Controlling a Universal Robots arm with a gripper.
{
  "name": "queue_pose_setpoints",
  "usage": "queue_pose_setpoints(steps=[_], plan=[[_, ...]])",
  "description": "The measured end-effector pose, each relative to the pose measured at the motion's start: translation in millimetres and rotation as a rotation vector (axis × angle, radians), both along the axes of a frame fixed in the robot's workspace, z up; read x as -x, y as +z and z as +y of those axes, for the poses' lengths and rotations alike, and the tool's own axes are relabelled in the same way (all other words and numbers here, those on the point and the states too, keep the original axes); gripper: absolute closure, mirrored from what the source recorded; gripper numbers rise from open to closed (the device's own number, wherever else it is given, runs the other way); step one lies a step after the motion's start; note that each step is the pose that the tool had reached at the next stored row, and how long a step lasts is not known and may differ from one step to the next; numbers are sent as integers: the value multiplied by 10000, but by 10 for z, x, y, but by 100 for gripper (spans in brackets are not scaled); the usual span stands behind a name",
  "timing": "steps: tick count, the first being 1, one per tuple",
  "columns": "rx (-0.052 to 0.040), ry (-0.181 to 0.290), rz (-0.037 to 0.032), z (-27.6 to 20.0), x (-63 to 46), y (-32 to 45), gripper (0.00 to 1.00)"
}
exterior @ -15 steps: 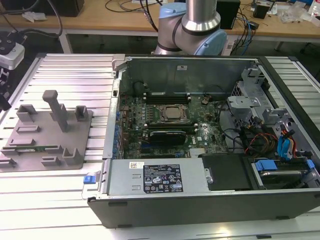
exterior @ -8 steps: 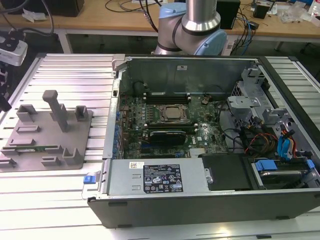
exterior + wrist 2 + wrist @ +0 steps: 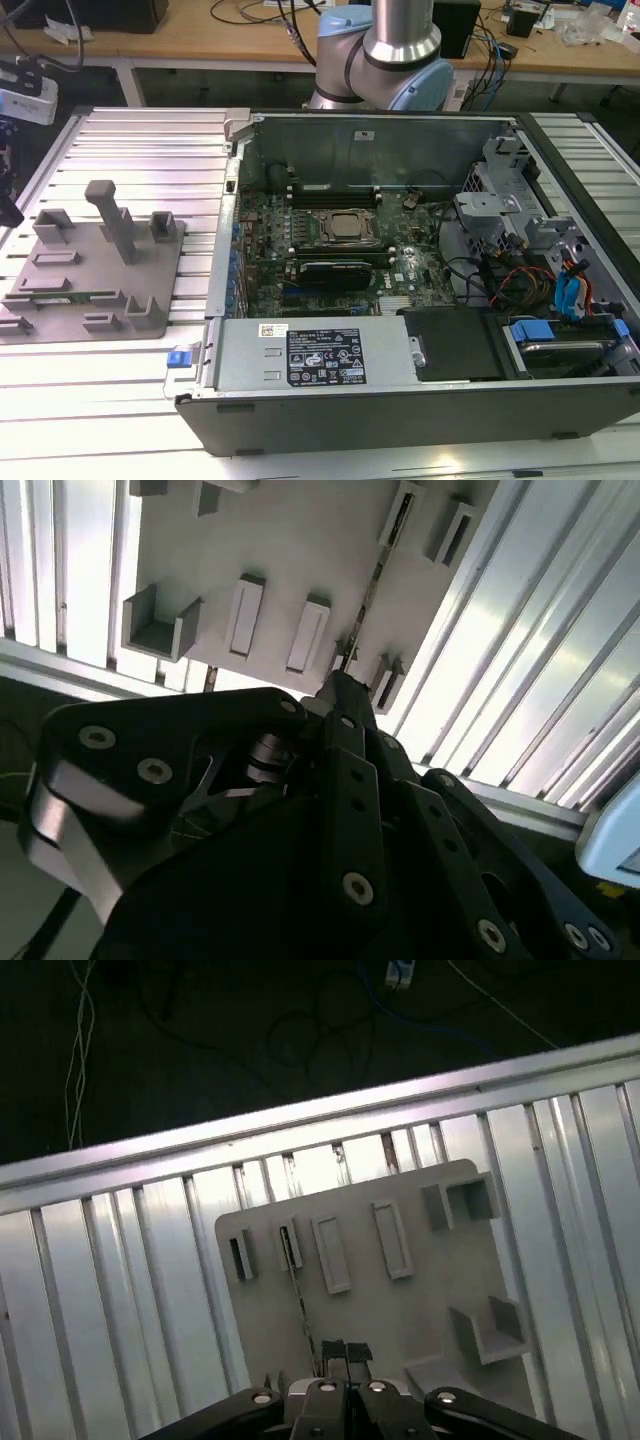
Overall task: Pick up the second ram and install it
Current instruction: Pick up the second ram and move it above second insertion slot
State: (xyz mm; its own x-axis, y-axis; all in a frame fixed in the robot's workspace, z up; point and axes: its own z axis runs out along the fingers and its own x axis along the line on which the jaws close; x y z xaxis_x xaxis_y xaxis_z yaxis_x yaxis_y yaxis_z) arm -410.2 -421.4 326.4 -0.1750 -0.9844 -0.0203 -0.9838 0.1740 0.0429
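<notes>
Ribbed aluminium bench [image 3: 130, 150], carrying an open grey computer case [image 3: 380, 405] and a grey plastic holder tray [image 3: 400, 1320]. The second ram [image 3: 298, 1285], a thin green memory stick, stands edgewise in a tray slot. We log the step as pickup, approach. The black pincer [image 3: 346, 1352] hangs above, pointing down, pads together and empty. We judge a grasp calls for parted pads squared across the stick.

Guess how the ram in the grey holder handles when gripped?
The second ram is a thin green board: probably stiff and light. It stands on edge in the grey holder tray, so likely tips if nudged free.
</notes>
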Motion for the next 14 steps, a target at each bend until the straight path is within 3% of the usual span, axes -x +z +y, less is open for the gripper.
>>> queue_pose_setpoints(steps=[3,5,10,14], plan=[[11,1045,0,0,0,-38,92],[37,1477,2,0,0,-50,92],[37,1519,-1,-2,1,-69,92],[39,1464,2,-43,0,-166,92]])
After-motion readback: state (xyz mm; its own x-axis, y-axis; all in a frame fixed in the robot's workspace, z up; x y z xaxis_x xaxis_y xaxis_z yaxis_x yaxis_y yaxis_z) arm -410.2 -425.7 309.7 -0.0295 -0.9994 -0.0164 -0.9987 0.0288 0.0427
